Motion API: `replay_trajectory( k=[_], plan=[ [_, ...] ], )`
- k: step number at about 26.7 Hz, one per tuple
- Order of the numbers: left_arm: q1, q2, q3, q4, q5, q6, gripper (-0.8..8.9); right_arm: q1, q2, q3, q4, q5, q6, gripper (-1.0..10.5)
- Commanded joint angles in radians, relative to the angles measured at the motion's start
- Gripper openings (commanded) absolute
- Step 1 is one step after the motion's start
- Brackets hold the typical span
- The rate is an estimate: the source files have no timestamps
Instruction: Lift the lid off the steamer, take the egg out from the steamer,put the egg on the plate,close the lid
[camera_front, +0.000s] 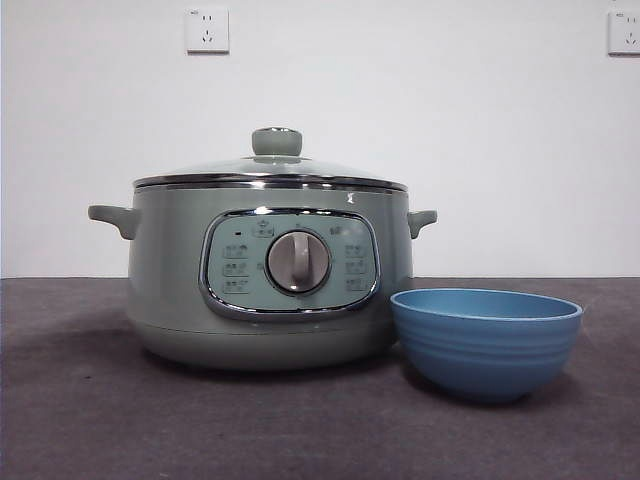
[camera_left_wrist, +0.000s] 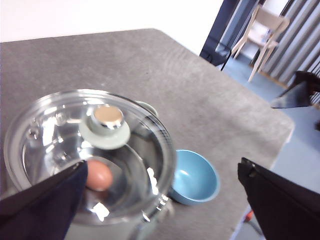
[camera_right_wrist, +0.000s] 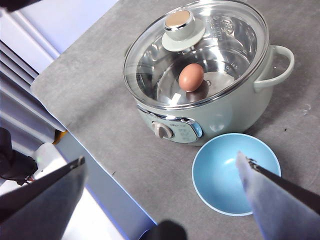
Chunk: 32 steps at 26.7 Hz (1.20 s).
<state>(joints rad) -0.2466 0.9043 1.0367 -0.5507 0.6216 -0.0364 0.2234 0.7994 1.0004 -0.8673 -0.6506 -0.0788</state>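
Observation:
The pale green steamer (camera_front: 180, 290) stands on the dark grey table with its glass lid (camera_front: 275, 170) closed; the green knob (camera_front: 277, 141) is on top. Through the glass a brown egg (camera_right_wrist: 191, 76) lies on the steel bottom, also visible as the egg (camera_left_wrist: 98, 175) in the left wrist view. The blue plate (camera_front: 487, 340), a small bowl, sits empty close beside the steamer's front. My left gripper (camera_left_wrist: 162, 165) hovers high above the lid (camera_left_wrist: 60, 130), open. High over the plate (camera_right_wrist: 220, 185) and the steamer (camera_right_wrist: 225, 110), my right gripper (camera_right_wrist: 160, 160) is open too. Neither arm shows in the front view.
The table's edge (camera_right_wrist: 85, 140) runs close in front of the steamer, with floor beyond. Its far corner (camera_left_wrist: 285, 125) drops off toward a chair (camera_left_wrist: 262, 30). Two wall sockets (camera_front: 207, 30) sit on the white wall behind.

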Motion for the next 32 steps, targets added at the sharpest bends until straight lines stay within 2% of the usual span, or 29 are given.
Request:
replay_trajectory(
  k=[1,5,17,23,27,32],
  plan=[
    [-0.062,0.098,0.061,0.018,-0.073,0.067,5.07,0.002,-0.001,0.001,0.005,0.006,0.003,5.1],
    [-0.134,0.231,0.132,0.079,-0.183,0.095,5.07,0.002,-0.001,0.001,0.005,0.006,0.003,5.1],
    [-0.205,0.529,0.18,0.261,-0.303,0.132,5.03,0.002,-0.001,0.001,-0.003,0.006,0.003,5.0],
    [-0.225,0.626,0.18,0.324,-0.363,0.169,5.03,0.002,-0.001,0.001,-0.003,0.007,0.003,5.0],
    [-0.248,0.667,0.18,0.348,-0.388,0.169,5.03,0.002,-0.001,0.001,-0.004,0.051,0.003,5.0],
    [-0.263,0.675,0.18,0.339,-0.413,0.168,4.98,0.002,-0.001,0.001,-0.01,0.055,0.003,5.0]
  ],
)
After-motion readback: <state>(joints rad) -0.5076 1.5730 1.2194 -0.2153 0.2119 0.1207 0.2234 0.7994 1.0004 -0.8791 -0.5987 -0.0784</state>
